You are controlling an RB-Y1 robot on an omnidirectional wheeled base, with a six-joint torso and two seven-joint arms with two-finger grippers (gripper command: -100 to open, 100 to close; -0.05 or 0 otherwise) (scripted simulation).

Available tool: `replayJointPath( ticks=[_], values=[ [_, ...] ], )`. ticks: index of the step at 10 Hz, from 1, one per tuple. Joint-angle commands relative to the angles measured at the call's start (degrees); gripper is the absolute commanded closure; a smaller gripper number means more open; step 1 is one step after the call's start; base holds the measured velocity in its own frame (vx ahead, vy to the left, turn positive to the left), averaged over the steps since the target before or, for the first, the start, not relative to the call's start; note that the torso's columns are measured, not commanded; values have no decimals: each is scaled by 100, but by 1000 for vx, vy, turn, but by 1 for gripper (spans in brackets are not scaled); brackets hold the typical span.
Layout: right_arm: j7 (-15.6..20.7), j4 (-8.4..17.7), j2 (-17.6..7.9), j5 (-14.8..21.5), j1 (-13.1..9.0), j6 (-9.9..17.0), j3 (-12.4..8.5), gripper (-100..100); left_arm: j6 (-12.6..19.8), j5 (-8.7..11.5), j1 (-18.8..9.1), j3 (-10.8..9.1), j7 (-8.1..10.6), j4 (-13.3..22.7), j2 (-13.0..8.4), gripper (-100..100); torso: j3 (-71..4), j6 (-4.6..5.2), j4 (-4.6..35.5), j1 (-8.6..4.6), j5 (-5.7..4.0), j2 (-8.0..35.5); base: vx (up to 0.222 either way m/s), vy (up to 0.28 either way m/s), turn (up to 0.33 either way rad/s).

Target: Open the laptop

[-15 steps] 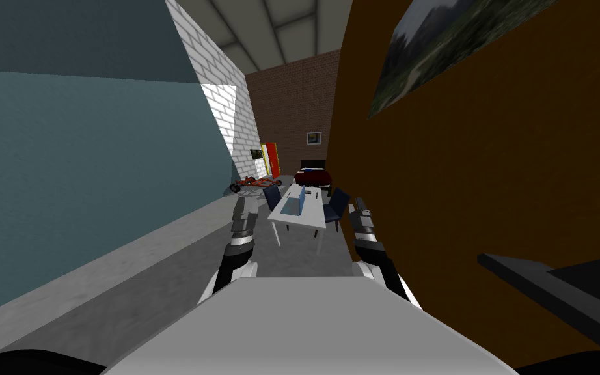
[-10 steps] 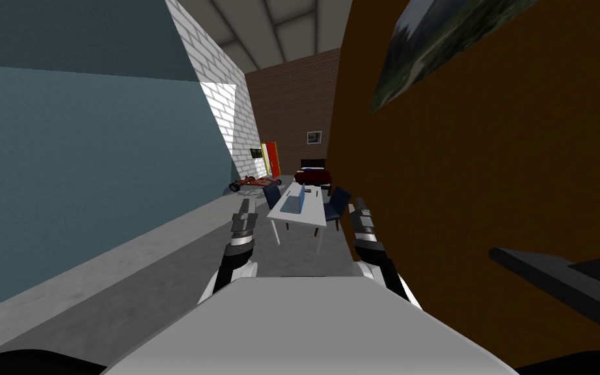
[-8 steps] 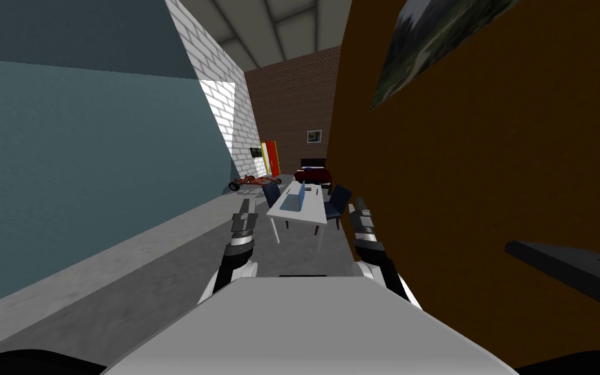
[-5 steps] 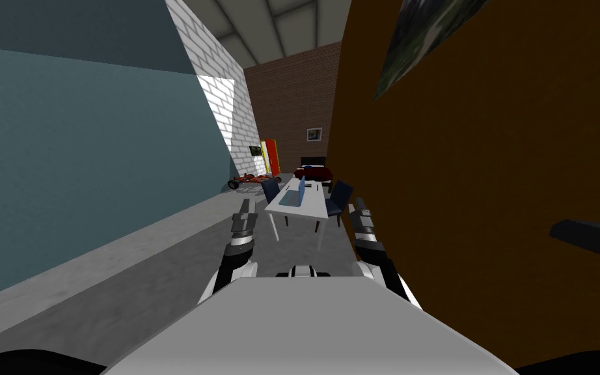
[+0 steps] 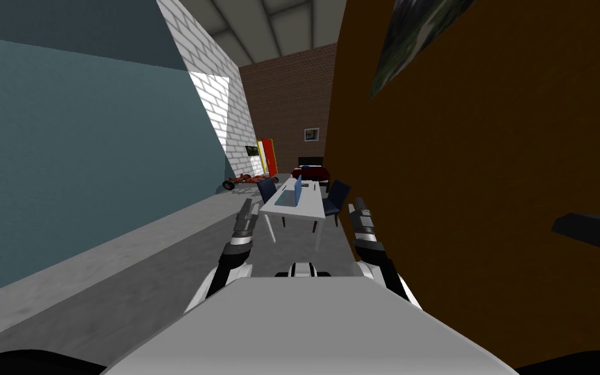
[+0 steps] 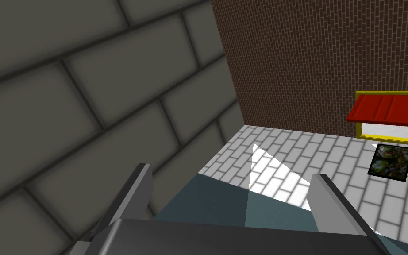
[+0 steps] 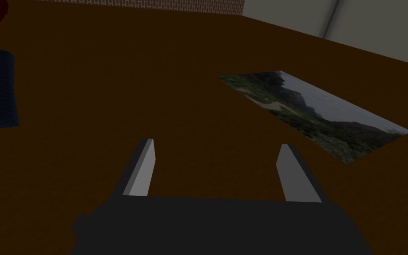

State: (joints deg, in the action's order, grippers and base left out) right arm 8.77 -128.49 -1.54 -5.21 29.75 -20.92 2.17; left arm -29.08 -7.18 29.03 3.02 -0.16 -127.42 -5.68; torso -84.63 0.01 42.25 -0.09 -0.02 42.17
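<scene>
The laptop (image 5: 290,195) sits on the white counter (image 5: 300,213) well ahead, out of reach; left jaws and right jaws stand released, empty, held forward presumably for the approach.

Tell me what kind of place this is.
Probably a lived-in house, a long room with a work corner: a white table carrying a laptop, dark blue chairs beside it, and a landscape picture on the brown wall.
</scene>
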Motion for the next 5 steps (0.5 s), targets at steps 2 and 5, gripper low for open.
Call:
replayJointPath(
  ticks=[2,5],
  values=[
    [0,0,0,0,0,0,0,0,414,-150,-87,-180,-83,104,-239,-100,5,-2,3,4,1,9,71,-86,-69],
    [0,0,0,0,0,0,0,0,721,-272,-141,-303,-152,177,-339,-100,9,-1,5,12,3,15,60,-71,-76]
  ],
)
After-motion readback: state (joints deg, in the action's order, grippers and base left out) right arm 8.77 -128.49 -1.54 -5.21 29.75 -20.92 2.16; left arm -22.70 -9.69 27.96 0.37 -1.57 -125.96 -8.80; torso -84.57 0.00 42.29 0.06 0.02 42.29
